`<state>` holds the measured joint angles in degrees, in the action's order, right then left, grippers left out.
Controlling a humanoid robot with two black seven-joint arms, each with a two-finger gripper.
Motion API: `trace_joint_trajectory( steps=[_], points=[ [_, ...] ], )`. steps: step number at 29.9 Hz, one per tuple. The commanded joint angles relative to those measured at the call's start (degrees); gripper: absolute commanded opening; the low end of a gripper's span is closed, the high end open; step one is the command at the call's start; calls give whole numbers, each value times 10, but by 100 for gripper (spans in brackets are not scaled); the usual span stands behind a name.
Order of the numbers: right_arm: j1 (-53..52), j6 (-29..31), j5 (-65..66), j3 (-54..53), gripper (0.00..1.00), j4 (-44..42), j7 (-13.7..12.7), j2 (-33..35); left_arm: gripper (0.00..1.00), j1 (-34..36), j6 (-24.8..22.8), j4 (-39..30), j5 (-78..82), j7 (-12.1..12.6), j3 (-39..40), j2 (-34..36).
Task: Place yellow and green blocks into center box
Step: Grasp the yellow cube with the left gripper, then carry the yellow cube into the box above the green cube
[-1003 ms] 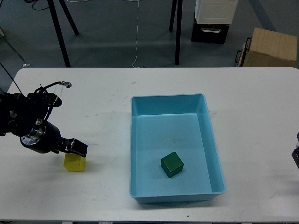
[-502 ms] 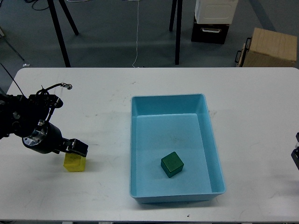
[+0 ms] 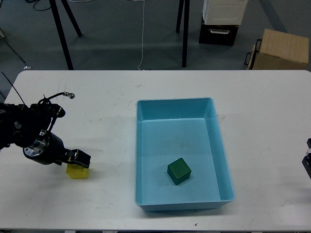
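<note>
L gripper [image 3: 77, 159] sits low on top of the yellow block [image 3: 77, 172], touching its upper edge; fingers read as one dark lump, so can't tell if it's spread or clamped on the block. Block is on the table [image 3: 112, 116], well left of the blue box [image 3: 214, 145], near the box's front end. Green block [image 3: 179, 171] lies inside the box, front-centre. R arm [image 3: 307, 160]: only a sliver at the edge right of the box, gripper not seen.
</note>
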<state>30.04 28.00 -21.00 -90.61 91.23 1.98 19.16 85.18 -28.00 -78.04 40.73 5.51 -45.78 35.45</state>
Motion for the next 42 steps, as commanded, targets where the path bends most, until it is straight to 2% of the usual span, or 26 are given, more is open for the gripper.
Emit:
trace_joint_trajectory(
  steps=[1, 3, 6, 8, 9, 10, 14, 17, 19, 22, 27, 31, 36, 42],
  points=[
    [1, 0, 0, 0, 100, 0, 0, 0, 54, 0, 0, -1, 6, 7, 0, -2],
    [1, 0, 0, -1, 100, 0, 0, 0, 38, 1, 0, -2, 8, 18, -1, -1],
    [1, 0, 0, -1, 100, 0, 0, 1, 23, 2, 0, -3, 30, 30, -1, 0],
    [1, 0, 0, -1, 100, 0, 0, 1, 20, 3, 0, -5, 51, 29, -1, 1],
    [1, 0, 0, -1, 100, 0, 0, 1, 13, 3, 0, -6, 56, 29, -1, 2],
    [2, 0, 0, -1, 100, 0, 0, 1, 1, 3, 0, -6, 57, 29, -1, 2],
    [4, 0, 0, -2, 100, 1, 0, 1, 0, 29, 11, -12, 58, 28, 1, 11],
    [4, 0, 0, -2, 100, 1, 0, 1, 0, 86, 6, -29, 54, 17, 1, 8],
    [5, 0, 0, -2, 100, 2, 0, 1, 0, 137, 0, -51, 51, 0, 1, 2],
    [10, 0, 0, -7, 100, 3, 0, 1, 0, 197, 0, -63, 45, -28, 0, -24],
    [16, 0, 0, -9, 100, 2, 0, 1, 0, 253, 0, -62, -5, -31, -1, -99],
    [17, 0, 0, -9, 100, 2, 0, 1, 0, 269, 0, -57, -25, -33, -4, -169],
    [17, 0, 0, -10, 100, 2, 0, 1, 0, 272, 0, -33, -28, -59, -9, -255],
    [17, 0, 0, -9, 100, 0, 0, 1, 0, 281, 0, -26, -49, -66, -10, -327]
  ],
)
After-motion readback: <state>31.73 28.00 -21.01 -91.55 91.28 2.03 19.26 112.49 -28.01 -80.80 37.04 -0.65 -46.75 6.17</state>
